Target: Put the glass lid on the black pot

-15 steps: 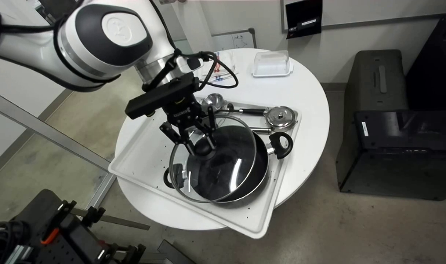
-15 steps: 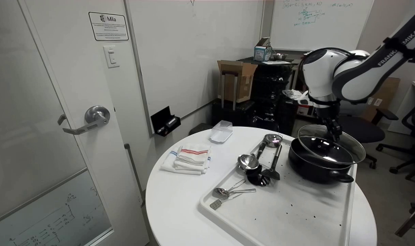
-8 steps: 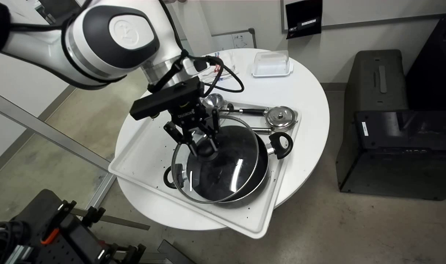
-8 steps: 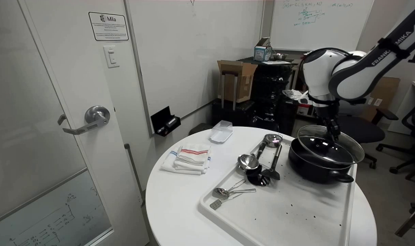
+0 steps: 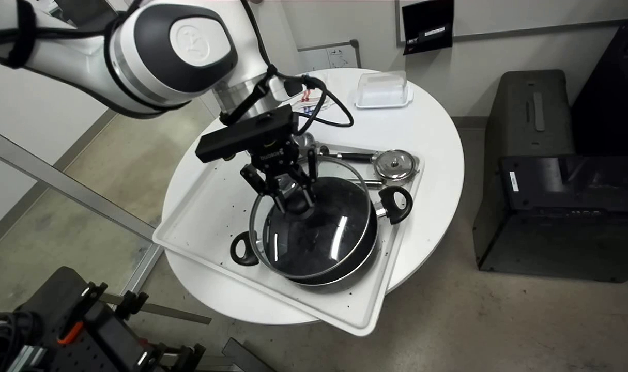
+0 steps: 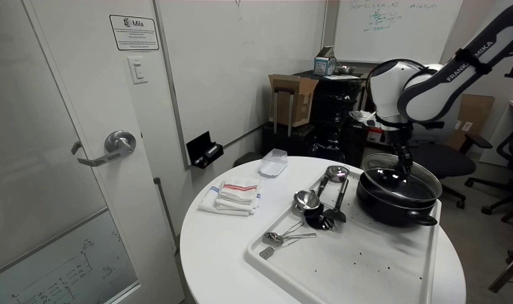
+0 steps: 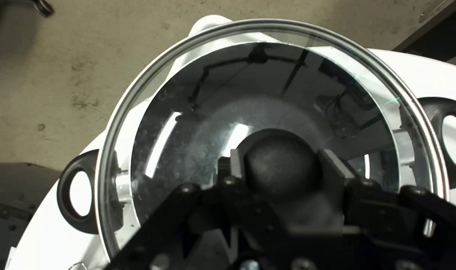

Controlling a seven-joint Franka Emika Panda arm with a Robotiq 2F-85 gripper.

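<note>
My gripper (image 5: 295, 203) is shut on the dark knob of the glass lid (image 5: 339, 235). The knob (image 7: 280, 161) sits between both fingers in the wrist view. The lid is see-through with a metal rim and hangs tilted over the black pot (image 6: 381, 209). In an exterior view the lid (image 6: 423, 179) sits slightly off to the right of the pot's opening. In the wrist view the pot's handles (image 7: 434, 112) stick out on both sides beyond the lid's rim. I cannot tell whether the lid's low edge touches the pot's rim.
The pot stands on a white tray (image 6: 366, 274) on a round white table (image 6: 214, 249). Metal and black utensils (image 6: 307, 200) lie on the tray beside the pot. Folded towels (image 6: 235, 196) and a clear box (image 6: 274, 163) stand on the table.
My gripper has carried the lid a little further over the pot, rightward in an exterior view where a pot handle is now uncovered. The pot has not moved.
</note>
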